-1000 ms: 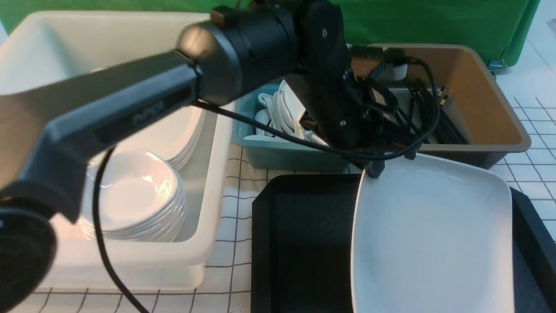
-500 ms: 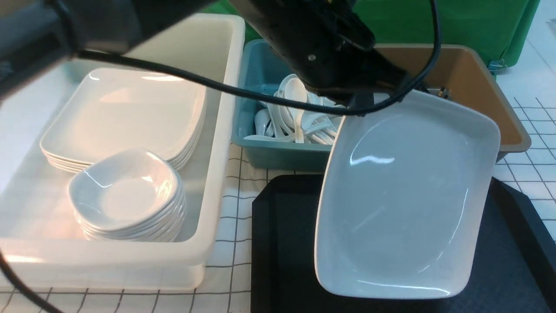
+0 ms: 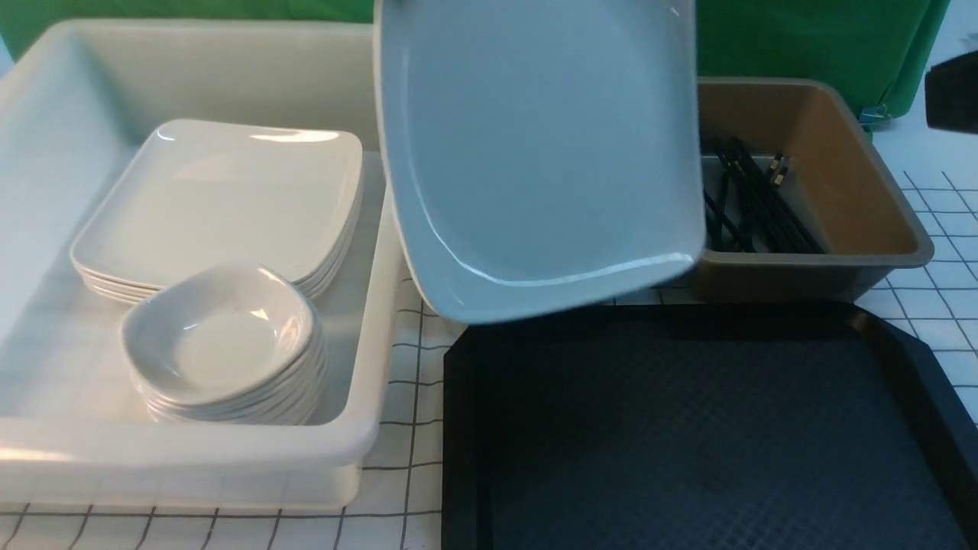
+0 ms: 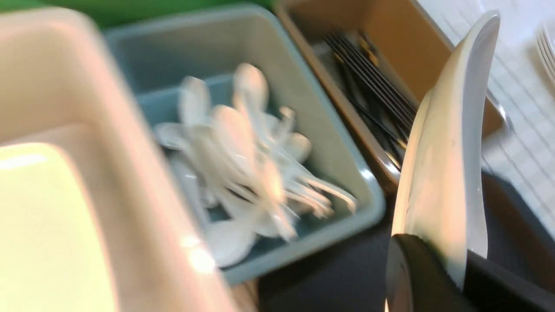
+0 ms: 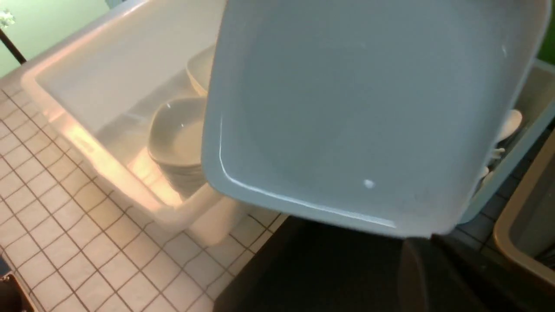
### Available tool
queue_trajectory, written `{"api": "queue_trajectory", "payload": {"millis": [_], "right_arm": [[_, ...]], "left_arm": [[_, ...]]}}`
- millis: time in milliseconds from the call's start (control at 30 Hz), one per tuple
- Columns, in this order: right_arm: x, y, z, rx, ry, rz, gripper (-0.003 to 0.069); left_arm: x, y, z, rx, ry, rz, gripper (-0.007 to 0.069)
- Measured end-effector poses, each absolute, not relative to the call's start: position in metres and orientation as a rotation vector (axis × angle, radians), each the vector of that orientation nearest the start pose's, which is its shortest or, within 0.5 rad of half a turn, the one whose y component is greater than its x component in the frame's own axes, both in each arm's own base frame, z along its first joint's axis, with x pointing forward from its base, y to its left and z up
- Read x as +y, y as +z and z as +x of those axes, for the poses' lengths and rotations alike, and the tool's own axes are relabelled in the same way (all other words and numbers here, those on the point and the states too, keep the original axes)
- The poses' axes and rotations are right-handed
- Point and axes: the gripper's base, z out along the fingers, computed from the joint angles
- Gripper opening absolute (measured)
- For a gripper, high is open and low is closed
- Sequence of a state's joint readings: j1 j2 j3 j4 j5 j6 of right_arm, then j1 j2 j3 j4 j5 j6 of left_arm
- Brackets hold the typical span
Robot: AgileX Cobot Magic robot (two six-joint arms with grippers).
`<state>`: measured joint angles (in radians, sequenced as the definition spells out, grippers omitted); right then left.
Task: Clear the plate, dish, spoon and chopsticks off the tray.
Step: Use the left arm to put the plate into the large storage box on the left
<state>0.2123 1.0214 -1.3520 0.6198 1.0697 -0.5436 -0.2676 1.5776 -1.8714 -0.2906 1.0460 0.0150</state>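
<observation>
The large white plate hangs tilted in the air, above the far left corner of the black tray. My left gripper is shut on the plate's rim, which shows edge-on between its two dark fingers. This gripper is out of the front view. The bare tray holds nothing. White spoons lie in the teal tub. Black chopsticks lie in the brown tub. Small dishes are stacked in the white tub. My right gripper is shut and holds nothing, its view facing the plate.
A stack of large plates sits behind the small dishes in the white tub. A dark part of the right arm shows at the far right. The checked tablecloth runs between tub and tray.
The plate has risen off the tray and swung up and left, now tilted in front of the teal tub. The left arm has left the front view.
</observation>
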Motion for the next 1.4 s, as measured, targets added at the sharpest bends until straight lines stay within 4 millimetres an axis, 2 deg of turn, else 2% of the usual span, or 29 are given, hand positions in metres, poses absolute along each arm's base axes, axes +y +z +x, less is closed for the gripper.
{"api": "queue_trajectory", "payload": {"millis": [100, 167, 300, 333, 400, 433, 467, 600, 700, 733, 767, 933, 1033, 1233, 1400], "right_arm": [[0.092, 0.472, 0.165, 1.933, 0.592, -0.794, 0.0007], [0.108, 0.477, 0.169, 1.907, 0.635, -0.867, 0.0007], [0.146, 0.477, 0.176, 1.878, 0.700, -1.006, 0.0007], [0.148, 0.478, 0.177, 1.875, 0.691, -1.013, 0.0007], [0.175, 0.473, 0.180, 1.879, 0.652, -1.093, 0.0007], [0.178, 0.472, 0.182, 1.882, 0.632, -1.099, 0.0007], [0.188, 0.469, 0.183, 1.889, 0.594, -1.128, 0.0007], [0.220, 0.463, 0.186, 1.872, 0.526, -1.178, 0.0007], [0.237, 0.463, 0.191, 1.865, 0.542, -1.165, 0.0007], [0.238, 0.463, 0.192, 1.862, 0.542, -1.164, 0.0007], [0.245, 0.464, 0.196, 1.863, 0.550, -1.155, 0.0007], [0.262, 0.463, 0.211, 1.876, 0.560, -1.136, 0.0007], [0.269, 0.461, 0.215, 1.881, 0.561, -1.140, 0.0007], [0.273, 0.460, 0.219, 1.878, 0.562, -1.135, 0.0007], [0.273, 0.460, 0.219, 1.881, 0.563, -1.135, 0.0006]], "left_arm": [[-0.063, 0.473, 0.323, 2.194, -0.499, 0.143, 0.0024], [-0.031, 0.475, 0.326, 2.179, -0.494, 0.049, 0.0024], [0.019, 0.475, 0.326, 2.156, -0.454, -0.099, 0.0024], [0.022, 0.475, 0.326, 2.156, -0.451, -0.107, 0.0024], [0.058, 0.467, 0.323, 2.144, -0.405, -0.231, 0.0024], [0.061, 0.465, 0.323, 2.144, -0.403, -0.244, 0.0024], [0.079, 0.457, 0.322, 2.134, -0.400, -0.321, 0.0024], [0.118, 0.418, 0.322, 2.079, -0.451, -0.522, 0.0025], [0.129, 0.382, 0.326, 2.027, -0.483, -0.661, 0.0026], [0.130, 0.380, 0.326, 2.027, -0.480, -0.669, 0.0026], [0.133, 0.357, 0.327, 1.999, -0.486, -0.744, 0.0026], [0.130, 0.303, 0.327, 1.926, -0.481, -0.908, 0.0026], [0.128, 0.279, 0.331, 1.921, -0.478, -0.964, 0.0026], [0.115, 0.249, 0.347, 2.010, -0.509, -0.944, 0.0026], [0.115, 0.236, 0.352, 2.050, -0.474, -0.911, 0.0026]]}}
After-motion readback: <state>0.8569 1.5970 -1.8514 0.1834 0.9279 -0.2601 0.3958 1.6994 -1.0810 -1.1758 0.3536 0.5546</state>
